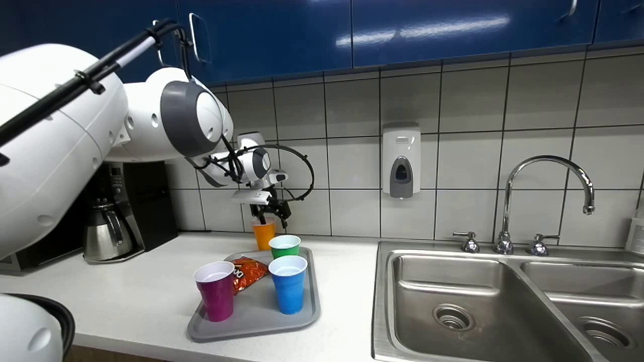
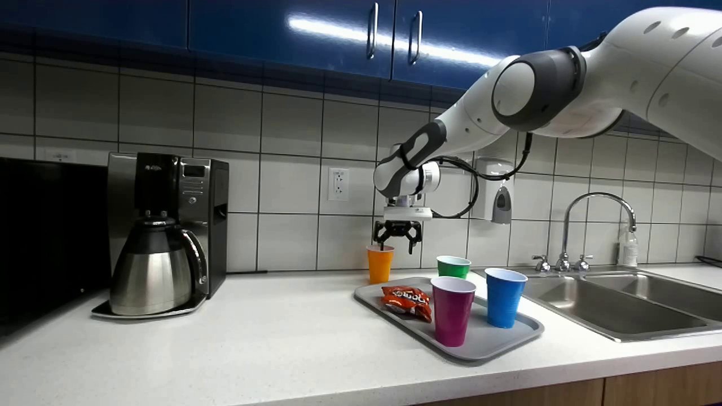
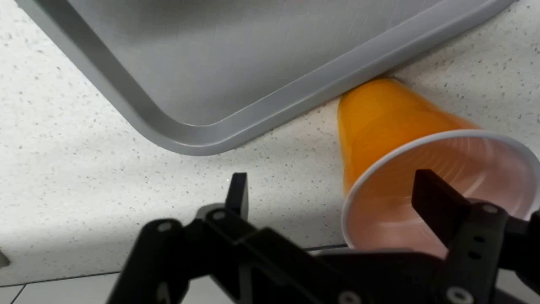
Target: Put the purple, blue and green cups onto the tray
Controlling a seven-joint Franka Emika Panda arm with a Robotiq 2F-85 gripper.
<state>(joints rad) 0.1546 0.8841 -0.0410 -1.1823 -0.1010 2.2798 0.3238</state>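
Looks to me like the three cups are pretty much sorted: the purple cup (image 1: pixel 216 294) and blue cup (image 1: pixel 289 289) stand upright on the tray (image 1: pixel 259 307), and the green cup (image 2: pixel 453 268) seems to be at its far end (its foot is hidden, so I won't swear to it). The end effector (image 2: pixel 396 249) is over at the orange cup (image 2: pixel 380 265) instead, which isn't on the list, spread wide with nothing pinched. One finger (image 3: pixel 438 204) dips into the mouth, the other finger (image 3: pixel 238 196) hangs outside the rim, and that cup sits on the table (image 2: pixel 225 349) right by the tray's edge. So I'd guess the step here is a grasp: keep one finger inside the orange cup and the other outside, and close the jaws on its rim. For position, green is closest, off toward the sink (image 1: pixel 383 301) side of the end effector; purple and blue are well apart from it.
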